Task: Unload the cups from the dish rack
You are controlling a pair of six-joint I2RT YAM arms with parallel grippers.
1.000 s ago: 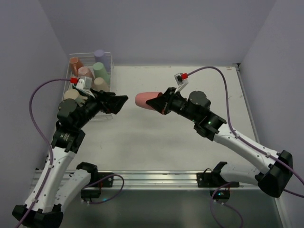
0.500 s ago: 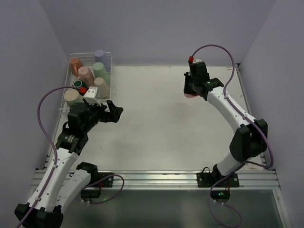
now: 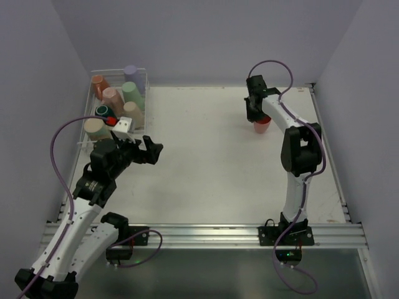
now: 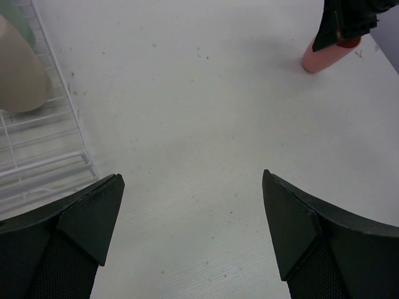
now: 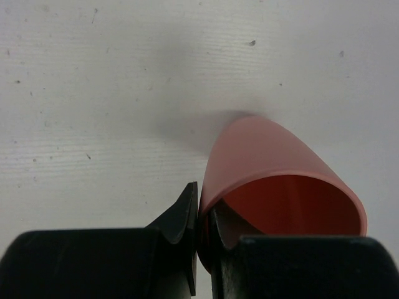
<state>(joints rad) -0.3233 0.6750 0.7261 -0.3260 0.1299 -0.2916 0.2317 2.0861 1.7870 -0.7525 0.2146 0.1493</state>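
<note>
The dish rack (image 3: 142, 93) stands at the far left and holds orange (image 3: 98, 84), purple (image 3: 130, 73), pink (image 3: 111, 96), green (image 3: 129, 92) and beige (image 3: 132, 111) tumblers, a dark green mug (image 3: 104, 112) and a cream mug (image 3: 93, 129). My right gripper (image 3: 257, 114) is at the far right, shut on the rim of a pink cup (image 3: 262, 127), one finger inside and one outside. In the right wrist view the gripper (image 5: 204, 215) pinches the cup (image 5: 268, 156), mouth up, down at the table. My left gripper (image 3: 151, 149) is open and empty just right of the rack's near corner.
In the left wrist view the rack's wire corner (image 4: 56, 165) and a beige tumbler (image 4: 22, 75) lie to the left, and the pink cup (image 4: 321, 56) shows far ahead on the right. Grey walls close in the table behind and on both sides.
My right arm swung the pink cup from the table's middle to the far right and lowered it upright. My left gripper sank a little beside the rack's near corner.
</note>
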